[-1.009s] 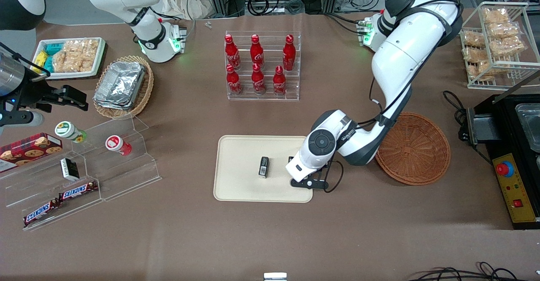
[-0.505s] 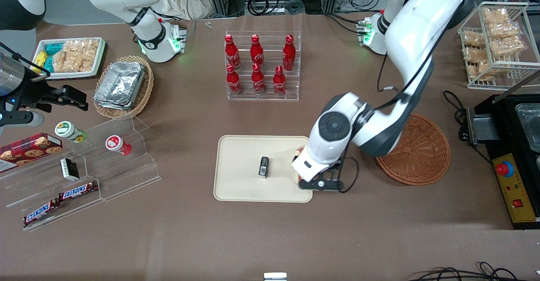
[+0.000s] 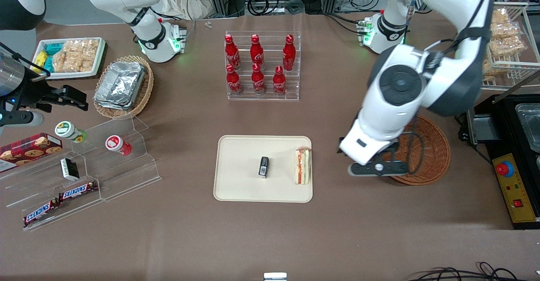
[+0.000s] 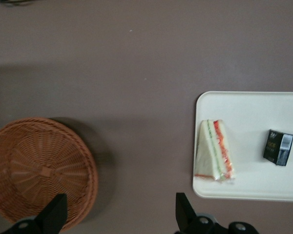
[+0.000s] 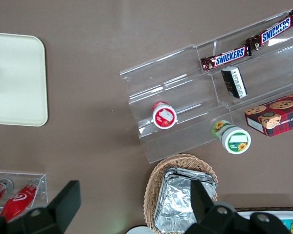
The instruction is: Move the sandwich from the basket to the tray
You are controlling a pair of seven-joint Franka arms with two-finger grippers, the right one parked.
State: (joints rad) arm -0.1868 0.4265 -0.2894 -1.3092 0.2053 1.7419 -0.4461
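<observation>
So: cream-beige rectangular tray with rounded corners and a low rim, smooth surface; in the left wrist view one end of it is cut off by the frame edge. On it stands a small black box, label too small to read. Near it on the tray, at the end toward the working arm, lies the triangular white-bread sandwich in clear wrap, resting on its side, pink, red and green layers showing along the edge. Gripper hangs above bare brown table between tray and basket, fingers spread wide apart, nothing between them; only the black fingertips show in the wrist view. Round reddish-brown wicker basket, shallow, tight concentric weave, holds nothing; part of it is hidden by the left arm in the front view.
</observation>
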